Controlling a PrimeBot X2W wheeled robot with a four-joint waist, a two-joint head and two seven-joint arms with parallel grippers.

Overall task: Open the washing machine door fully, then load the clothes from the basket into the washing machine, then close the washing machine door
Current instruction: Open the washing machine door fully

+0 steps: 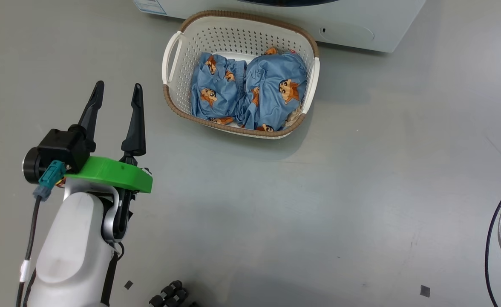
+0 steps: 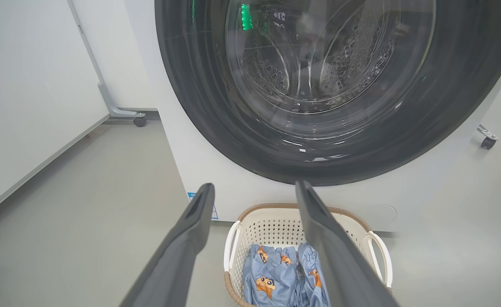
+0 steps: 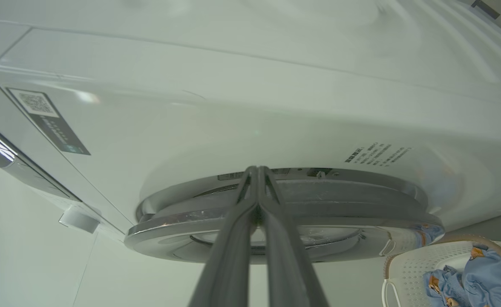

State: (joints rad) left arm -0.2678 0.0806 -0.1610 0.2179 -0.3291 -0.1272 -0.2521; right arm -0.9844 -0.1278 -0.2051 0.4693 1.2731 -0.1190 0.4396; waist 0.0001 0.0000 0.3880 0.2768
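Grey floor (image 1: pixel 318 192) holds the cream perforated basket (image 1: pixel 237 36) of blue cartoon-print clothes (image 1: pixel 250 91) beyond our spread left end effector (image 1: pixel 119 84). Our right end effector (image 3: pixel 257 168), pressed together against the glossy round door (image 2: pixel 199 94), could slip off its rim.

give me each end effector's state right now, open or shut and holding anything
Left end effector: open, holding nothing.
Right end effector: closed, nothing gripped, tips by the washing machine door.
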